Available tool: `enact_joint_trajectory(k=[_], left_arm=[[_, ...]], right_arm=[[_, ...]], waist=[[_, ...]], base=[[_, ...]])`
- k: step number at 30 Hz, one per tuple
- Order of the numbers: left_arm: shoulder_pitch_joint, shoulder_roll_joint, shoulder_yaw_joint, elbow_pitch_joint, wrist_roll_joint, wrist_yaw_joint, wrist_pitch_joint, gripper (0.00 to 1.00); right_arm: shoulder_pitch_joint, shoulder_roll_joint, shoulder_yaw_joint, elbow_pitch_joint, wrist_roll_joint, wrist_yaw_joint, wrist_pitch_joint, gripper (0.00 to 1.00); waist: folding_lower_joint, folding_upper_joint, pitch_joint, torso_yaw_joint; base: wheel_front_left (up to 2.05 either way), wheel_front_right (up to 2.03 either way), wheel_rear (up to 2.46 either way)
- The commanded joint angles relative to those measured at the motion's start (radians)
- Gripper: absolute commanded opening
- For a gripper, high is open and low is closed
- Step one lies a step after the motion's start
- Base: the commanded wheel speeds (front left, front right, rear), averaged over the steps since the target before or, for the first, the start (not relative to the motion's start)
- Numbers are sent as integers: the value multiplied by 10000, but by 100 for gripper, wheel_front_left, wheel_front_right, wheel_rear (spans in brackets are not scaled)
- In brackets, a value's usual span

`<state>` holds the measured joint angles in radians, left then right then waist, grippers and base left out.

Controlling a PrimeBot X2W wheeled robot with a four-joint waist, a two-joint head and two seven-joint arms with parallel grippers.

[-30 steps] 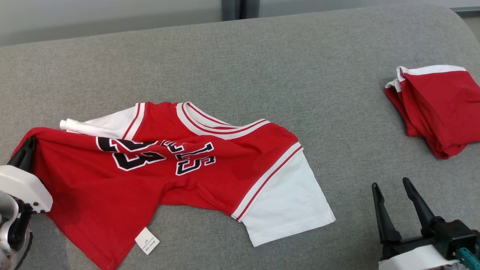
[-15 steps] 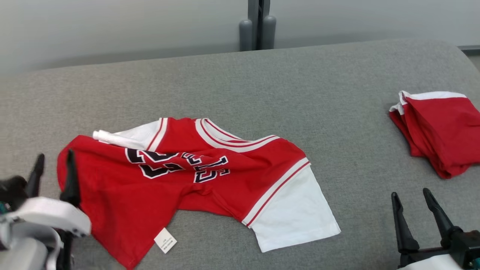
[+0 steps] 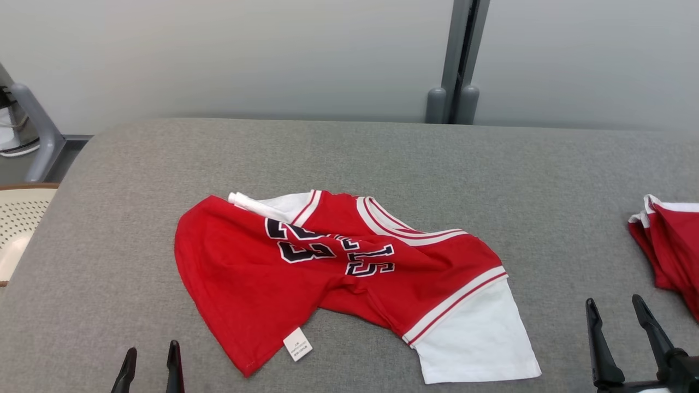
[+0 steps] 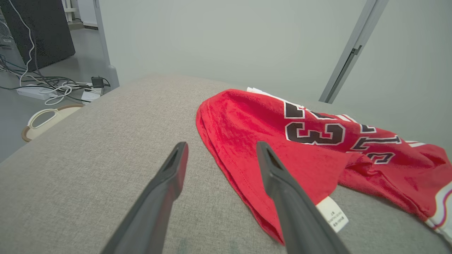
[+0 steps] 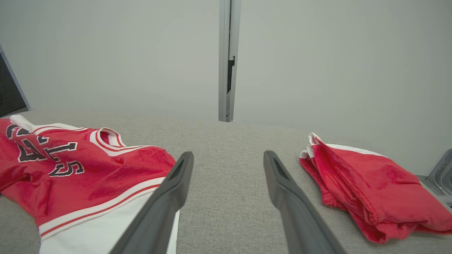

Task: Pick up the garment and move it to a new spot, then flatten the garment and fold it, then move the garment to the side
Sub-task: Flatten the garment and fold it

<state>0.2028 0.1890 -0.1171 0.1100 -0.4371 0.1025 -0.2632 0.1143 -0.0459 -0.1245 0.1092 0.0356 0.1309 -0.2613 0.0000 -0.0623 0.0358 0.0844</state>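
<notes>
The garment [image 3: 327, 273] is a red jersey with white sleeves and black numbers, lying crumpled and partly spread on the grey padded surface [image 3: 349, 158]; a white label hangs at its near hem. It also appears in the left wrist view as the garment [image 4: 317, 141] and in the right wrist view as the garment [image 5: 70, 169]. My left gripper [image 3: 151, 357] is open at the bottom left, just clear of the hem, with nothing between its fingers [image 4: 173, 169]. My right gripper [image 3: 614, 314] stands open at the bottom right, empty, beside the white sleeve.
A folded red and white cloth pile [image 3: 669, 245] lies at the right edge, also seen as the pile [image 5: 367, 183]. A beige perforated basket [image 3: 16, 224] stands left of the surface. A wall with a grey post [image 3: 458, 60] runs behind. Cables lie on the floor [image 4: 53, 91].
My left gripper has opened and let go of the jersey's hem, then drawn back toward me. The camera has tilted up and turned, so the whole picture shifted right and down.
</notes>
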Motion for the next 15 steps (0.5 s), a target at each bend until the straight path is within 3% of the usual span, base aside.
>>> enact_joint_trajectory(k=[1, 8, 15], left_arm=[[255, -113, 333, 96, 260, -233, -14, 100], [543, -806, 1638, 182, 1416, -1531, -16, 100], [535, -1178, 2359, 246, 1995, -2051, -16, 100]], right_arm=[[183, -63, -45, 44, 84, -3, -12, 100], [557, -64, 93, 284, 335, -3, -12, 100], [645, -64, 321, 443, 462, -3, -12, 100]], waist=[[0, 0, -268, 303], [0, 0, -497, 399], [0, 0, -617, 66]], base=[[0, 0, 0], [0, 0, 0], [0, 0, 0]])
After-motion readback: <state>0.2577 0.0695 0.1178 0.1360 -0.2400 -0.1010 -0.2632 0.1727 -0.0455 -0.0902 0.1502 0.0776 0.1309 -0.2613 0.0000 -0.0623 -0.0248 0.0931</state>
